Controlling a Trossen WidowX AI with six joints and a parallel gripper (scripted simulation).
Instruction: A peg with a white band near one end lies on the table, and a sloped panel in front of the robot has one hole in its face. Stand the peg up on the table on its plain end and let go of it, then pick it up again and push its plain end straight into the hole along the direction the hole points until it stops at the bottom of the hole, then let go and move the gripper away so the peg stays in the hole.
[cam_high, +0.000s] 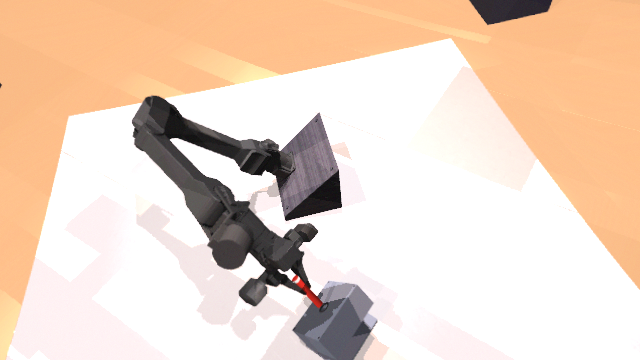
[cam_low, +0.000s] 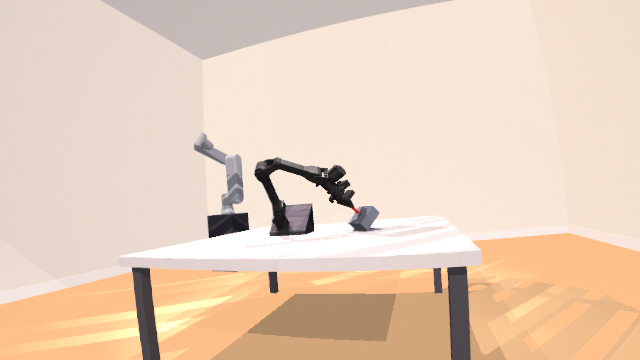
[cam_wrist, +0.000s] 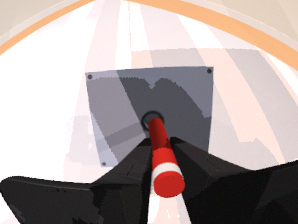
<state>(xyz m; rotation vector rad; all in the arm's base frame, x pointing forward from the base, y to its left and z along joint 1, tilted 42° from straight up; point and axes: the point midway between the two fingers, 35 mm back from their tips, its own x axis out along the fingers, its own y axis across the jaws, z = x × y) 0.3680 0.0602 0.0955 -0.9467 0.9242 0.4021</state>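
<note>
The red peg (cam_high: 314, 299) (cam_low: 356, 210) (cam_wrist: 159, 136) is tilted, its plain end pointing down toward the sloped grey panel (cam_high: 311, 324) (cam_low: 367, 218) (cam_wrist: 103, 97). Its white band (cam_wrist: 166, 169) is at the upper end, near the wrist camera. My gripper (cam_high: 306, 290) (cam_low: 352, 206) (cam_wrist: 160, 143) is shut on the peg below the band, just above the panel face. The plain end is at the dark-rimmed hole (cam_wrist: 143, 121) and covers its lower right part in the wrist view. Whether the tip is inside the hole, and how deep, I cannot tell.
A dark wedge-shaped block (cam_high: 312, 162) (cam_low: 300, 217) stands by the arm's base, behind the gripper. The white table (cam_high: 450, 250) (cam_low: 300, 261) carries the arm, wedge and panel. A grey arm (cam_low: 234, 177) stands on a dark stand (cam_low: 227, 225) beyond the table.
</note>
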